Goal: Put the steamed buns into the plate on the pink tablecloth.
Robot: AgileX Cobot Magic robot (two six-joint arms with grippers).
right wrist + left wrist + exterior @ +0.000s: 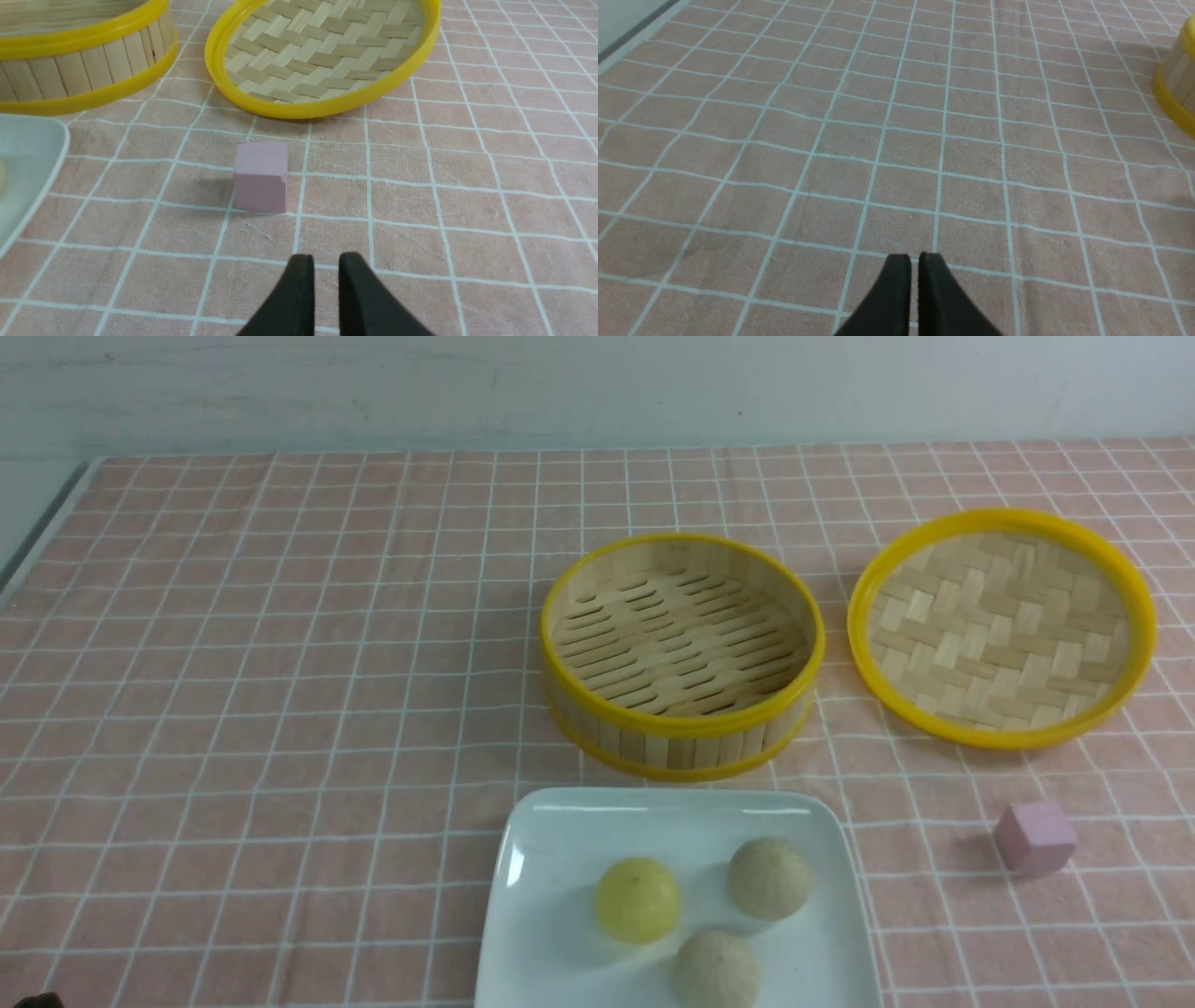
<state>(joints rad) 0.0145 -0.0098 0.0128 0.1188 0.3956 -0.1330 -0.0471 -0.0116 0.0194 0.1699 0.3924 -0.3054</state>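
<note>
Three steamed buns lie in the white plate (560, 840) at the front centre of the pink tablecloth (280, 663): a pale yellow bun (638, 900), a greyish-beige bun (768, 877) and another greyish-beige bun (716, 971). My left gripper (914, 259) is shut and empty, low over bare cloth left of the steamer. My right gripper (326, 261) is nearly shut, with a narrow gap and nothing in it, just short of the pink cube (260, 177). The plate's corner (28, 154) shows in the right wrist view. Neither gripper shows in the front view.
The round bamboo steamer basket (681, 653) stands behind the plate with nothing in it. Its woven lid (1001, 627) lies upside down to the right. A small pink cube (1034, 836) sits right of the plate. The steamer's edge (1178, 88) shows in the left wrist view.
</note>
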